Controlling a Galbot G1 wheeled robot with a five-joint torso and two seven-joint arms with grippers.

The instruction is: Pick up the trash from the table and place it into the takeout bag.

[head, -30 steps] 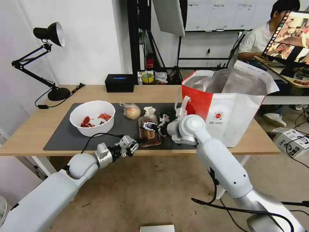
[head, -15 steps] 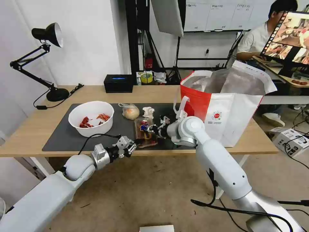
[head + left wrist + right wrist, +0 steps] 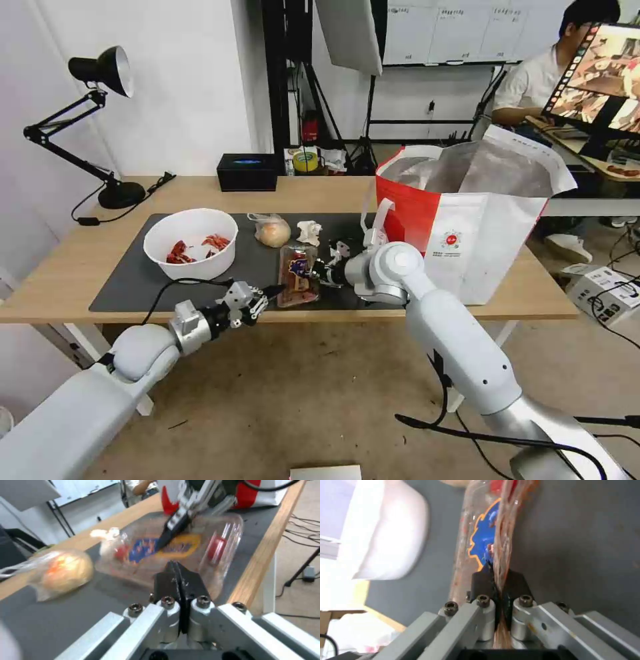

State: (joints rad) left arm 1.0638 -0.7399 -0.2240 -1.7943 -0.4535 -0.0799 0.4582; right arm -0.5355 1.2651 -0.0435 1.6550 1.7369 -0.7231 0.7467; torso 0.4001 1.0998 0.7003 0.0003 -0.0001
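We see the right gripper (image 3: 319,271) near the centre of the head view, its fingers pinched onto the right-hand edge of the plastic tray (image 3: 297,283). In the right wrist view the two black fingers (image 3: 482,584) press together on the thin clear rim of the tray (image 3: 480,533), which carries a blue and orange label. The tray lies flat on the dark mat (image 3: 133,283), close to the front edge of the table (image 3: 60,267).

The left gripper (image 3: 271,292) sits lower left of centre in the head view, just beside the near-left side of the tray. In the left wrist view its black fingers (image 3: 168,580) lie flat against each other with nothing between them, the tips right before the tray (image 3: 180,547). We cannot tell whether the tips touch the plastic.

The remaining items lie on the mat. The white bowl (image 3: 191,243) with red scraps sits at the left. The bagged bun (image 3: 272,231) lies right of the bowl, and the crumpled tissue (image 3: 309,232) lies right of the bun, both above the tray in the frame.

The takeout bag (image 3: 467,220) stands open on the right part of the table, right of the right gripper.
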